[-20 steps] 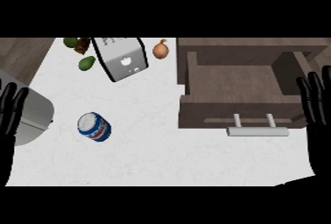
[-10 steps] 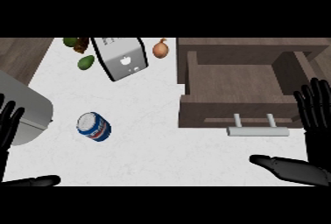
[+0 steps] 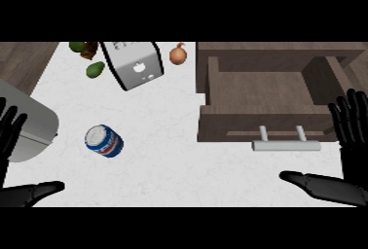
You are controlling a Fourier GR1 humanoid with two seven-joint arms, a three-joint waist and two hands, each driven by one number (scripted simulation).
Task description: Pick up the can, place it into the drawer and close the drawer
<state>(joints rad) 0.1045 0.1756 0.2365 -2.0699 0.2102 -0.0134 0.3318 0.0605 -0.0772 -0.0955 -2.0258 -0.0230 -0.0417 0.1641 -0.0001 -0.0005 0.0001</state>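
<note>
A blue and white can [image 3: 104,141] with a red stripe stands upright on the white counter, left of centre. The brown drawer [image 3: 262,130] stands open at the right, its inside bare, with a grey bar handle [image 3: 285,144] on its front. My right hand [image 3: 351,146] is open at the right edge, fingers up beside the drawer's front corner and thumb stretched left below the handle. My left hand [image 3: 10,146] is open at the left edge, fingers straight, thumb low at the bottom left, well apart from the can.
A grey rounded appliance [image 3: 28,124] sits at the left edge behind my left hand. At the back stand a tilted silver box [image 3: 133,65], an onion [image 3: 178,54], an avocado [image 3: 95,69] and some other produce. Dark wood borders the counter at the upper left.
Both hands have spread open. Their thumbs now show. The can and the drawer have not moved.
</note>
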